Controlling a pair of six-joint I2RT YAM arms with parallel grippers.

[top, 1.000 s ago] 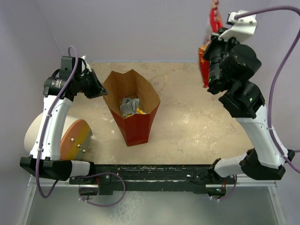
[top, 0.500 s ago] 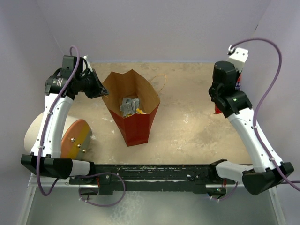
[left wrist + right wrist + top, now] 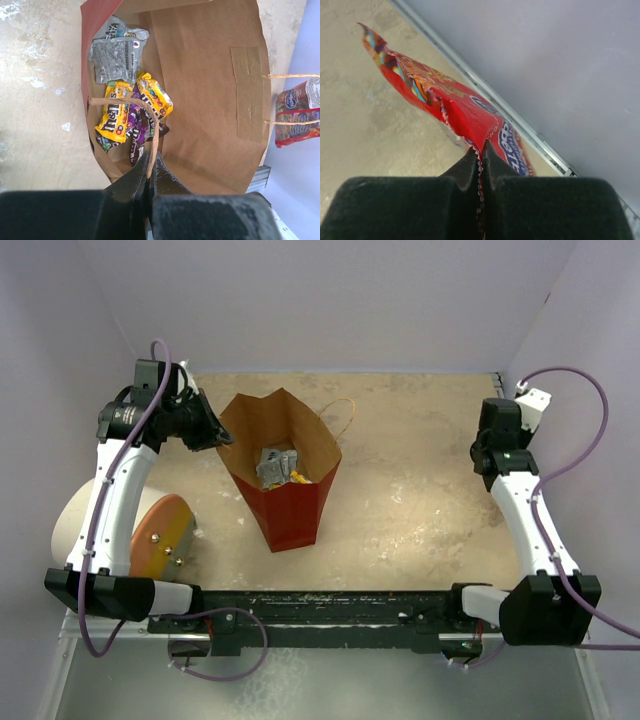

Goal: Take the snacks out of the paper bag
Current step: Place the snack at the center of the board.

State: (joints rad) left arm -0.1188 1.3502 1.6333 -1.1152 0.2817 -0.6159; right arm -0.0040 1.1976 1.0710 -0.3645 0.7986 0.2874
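Observation:
The paper bag stands open at mid-table, red outside and brown inside. My left gripper is shut on its left handle, holding the mouth open. Inside lie snacks: a silver-grey packet, yellow packets and a purple one. My right gripper is shut on the serrated edge of the red cookie bag, low over the table beside the right wall. In the top view the right arm hides that bag; in the left wrist view the cookie bag shows beyond the paper bag.
A white cylinder with an orange end lies at the left, beside the left arm. A string handle sticks out behind the bag. Purple walls close in the table at the back and right, with a metal rail along the right edge.
The right arm has swung down from high above the back right to low by the right wall, carrying the red cookie bag. The left gripper and paper bag have not moved.

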